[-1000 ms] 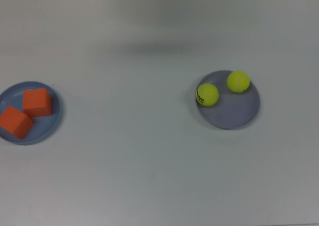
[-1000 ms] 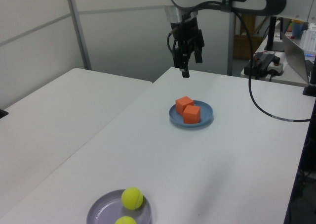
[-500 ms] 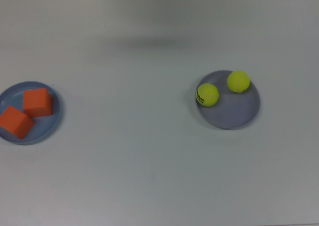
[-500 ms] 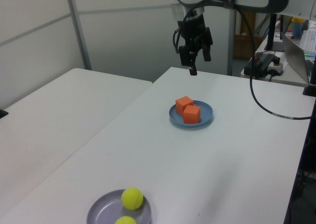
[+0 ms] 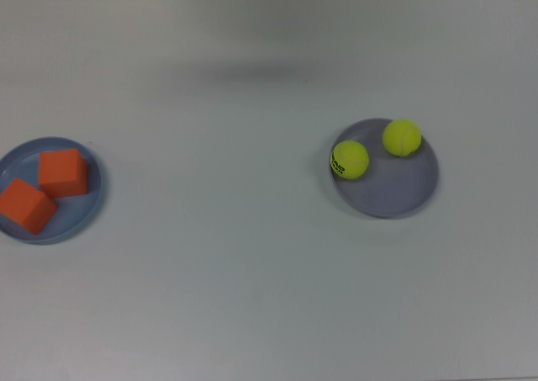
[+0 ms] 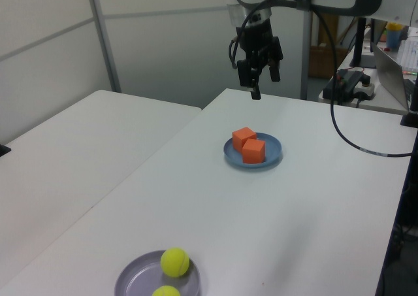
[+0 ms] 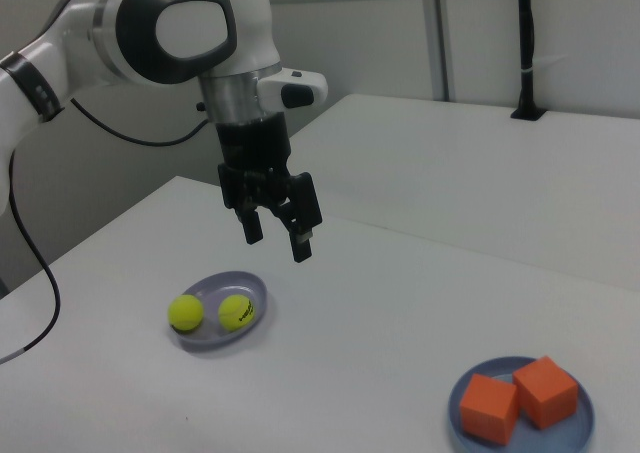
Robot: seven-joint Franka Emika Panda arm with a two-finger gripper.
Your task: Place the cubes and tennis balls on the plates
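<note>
Tool [image 7: 277, 237] is up off the desk [image 5: 252, 272], fingers spread apart, nothing between them. Over the last second it has drifted level toward the left view's right; in the last half second it barely moves, looks like it's parking. Both orange cubes [image 5: 46, 187] sit touching each other on the blue plate [image 5: 91, 200] at the top view's left edge. Both tennis balls [image 5: 374, 148] sit on the lavender plate [image 5: 403, 192], well apart from the blue one: the printed ball at the rim on the top view's left, the plain one just beside it near the far rim. None of the four has shifted in that time. Nothing loose on the desk, so I'd call the task done, arm just retreating.
</note>
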